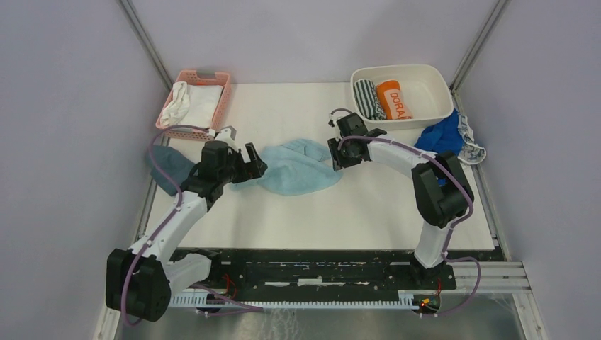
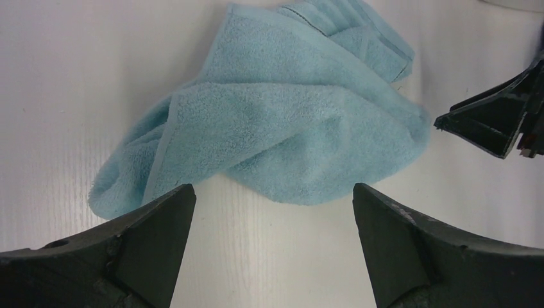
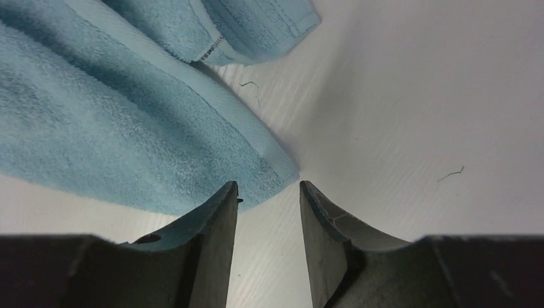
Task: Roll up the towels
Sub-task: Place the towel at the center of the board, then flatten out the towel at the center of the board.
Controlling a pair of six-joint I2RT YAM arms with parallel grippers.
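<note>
While light blue towel loose, rolls in tub, cloths in basket

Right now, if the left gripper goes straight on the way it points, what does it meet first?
The light blue towel, crumpled just ahead of the open left gripper; its height above the towel is unclear.

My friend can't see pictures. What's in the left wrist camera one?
A crumpled light blue towel lies on the white table, ahead of the left gripper, whose dark jaws stand wide apart and empty. Part of the right gripper pokes in at the right edge.
</note>
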